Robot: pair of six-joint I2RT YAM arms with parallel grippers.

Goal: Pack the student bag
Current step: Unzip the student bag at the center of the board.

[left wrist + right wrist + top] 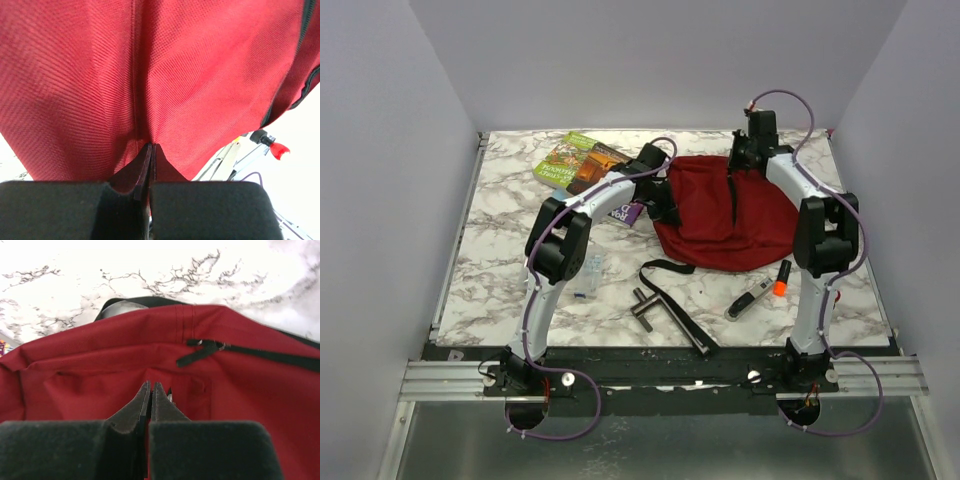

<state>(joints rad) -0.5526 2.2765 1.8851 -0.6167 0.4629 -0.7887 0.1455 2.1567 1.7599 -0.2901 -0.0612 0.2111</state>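
At the far left of the desk, two books lay overlapping near the back edge. A small clear pouch lay on the marble nearer the front, beside the left arm.

Left hand: fingers were pressed together, with a fold of red fabric nipped at their tips. The cloth drew into a crease at that point. This hand stood at the left edge of the student bag.

Front centre: a T-shaped metal tool lay flat, just beside a long black strap that trailed toward the front rail.

Right of centre: the student bag lay on the desk toward the back, slumped and flattened. It was the largest item present. Its black zipper ran along the upper edge as seen from the right wrist.

In front of the bag, a thick light-grey item with a black end and an orange-capped marker lay near each other, apart from the bag.

Right hand: fingers were drawn fully together at the bag's far upper edge, close to the zipper. A thin line of red cloth showed between them, and creases ran toward the tips, consistent with a pinch on the fabric.
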